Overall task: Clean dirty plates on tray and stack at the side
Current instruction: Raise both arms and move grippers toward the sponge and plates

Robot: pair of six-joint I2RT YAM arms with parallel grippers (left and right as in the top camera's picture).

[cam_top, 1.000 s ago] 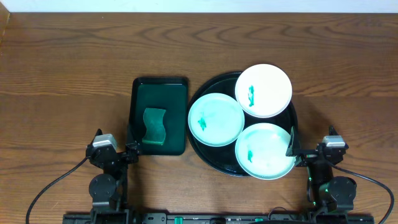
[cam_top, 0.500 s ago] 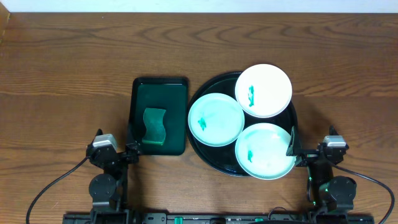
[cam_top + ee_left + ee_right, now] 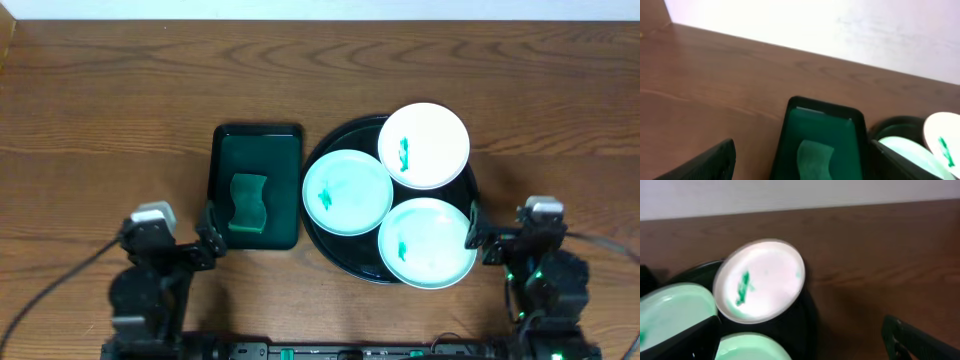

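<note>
Grained wood table (image 3: 100,100) bears a glossy round black tray (image 3: 335,255) of shallow plates (image 3: 347,192); left hand (image 3: 802,152), right hand (image 3: 802,327) both splayed.

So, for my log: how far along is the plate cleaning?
Nothing done: the white plate and both mint plates sit on the black tray, each smeared green, none stacked aside. Nothing in hand: left gripper and right gripper are open, empty; the sponge lies in its green tray. All wiping and stacking remains.

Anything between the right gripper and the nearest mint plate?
Nothing visible. The open right gripper sits at the right edge of the tray, next to the nearest mint plate, whose top is uncovered.
</note>
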